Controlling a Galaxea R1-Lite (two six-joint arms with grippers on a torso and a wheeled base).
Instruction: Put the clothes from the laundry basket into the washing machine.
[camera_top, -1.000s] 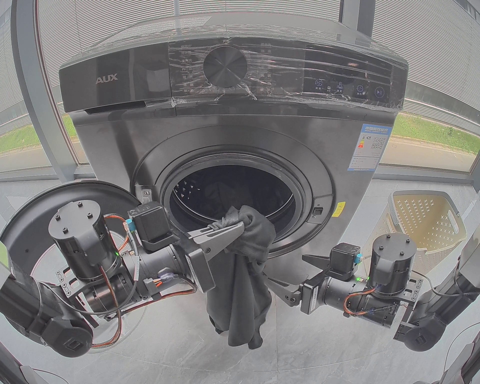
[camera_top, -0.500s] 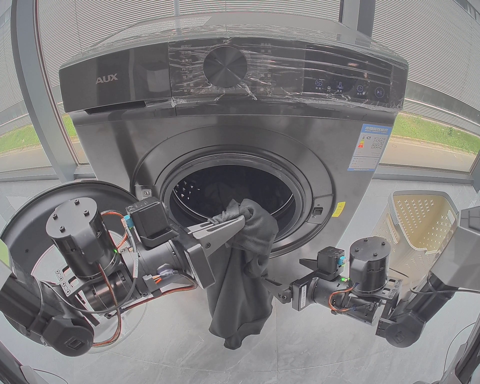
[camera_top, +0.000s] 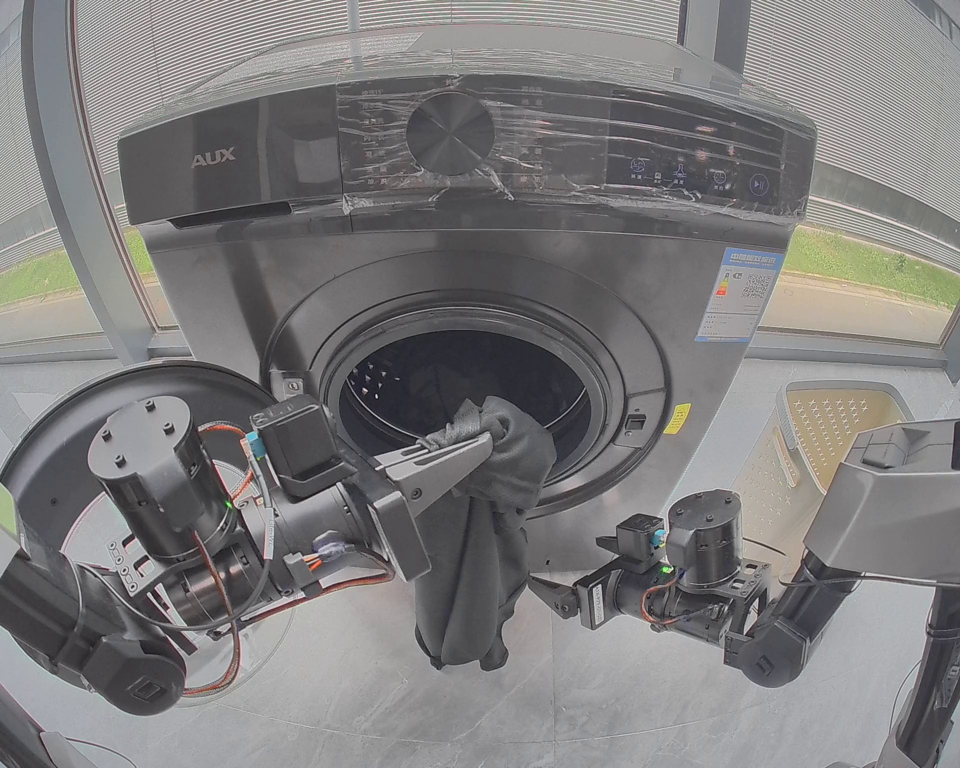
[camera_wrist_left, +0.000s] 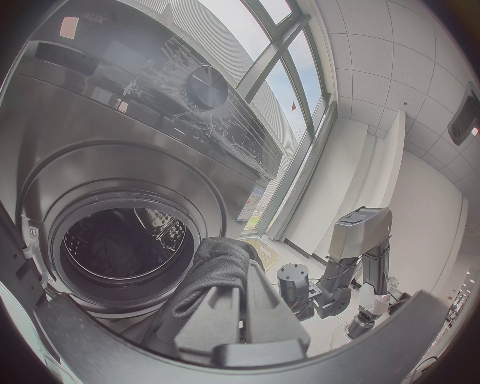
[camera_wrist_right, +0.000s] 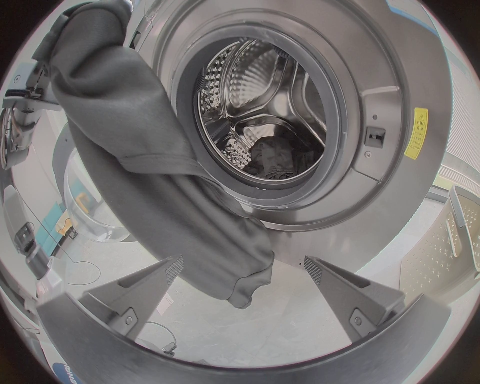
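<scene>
A dark grey garment (camera_top: 480, 560) hangs from my left gripper (camera_top: 470, 450), which is shut on its bunched top just in front of the washing machine's open drum (camera_top: 465, 385). The cloth drapes down to just above the floor, below the door opening. In the left wrist view the garment (camera_wrist_left: 210, 275) bulges over the fingertips (camera_wrist_left: 250, 295). My right gripper (camera_top: 552, 592) is open, low to the right of the garment's hanging end (camera_wrist_right: 235, 270), touching nothing. More dark clothes (camera_wrist_right: 275, 155) lie inside the drum. The beige laundry basket (camera_top: 830, 440) stands at the right.
The round machine door (camera_top: 80, 430) is swung open at the left, behind my left arm. Grey tiled floor (camera_top: 620, 700) lies open in front of the machine. Windows surround the machine at the back.
The right arm has moved left and lower, toward the hanging cloth. The garment's lower end has gathered up a little higher. The left gripper has barely moved.
</scene>
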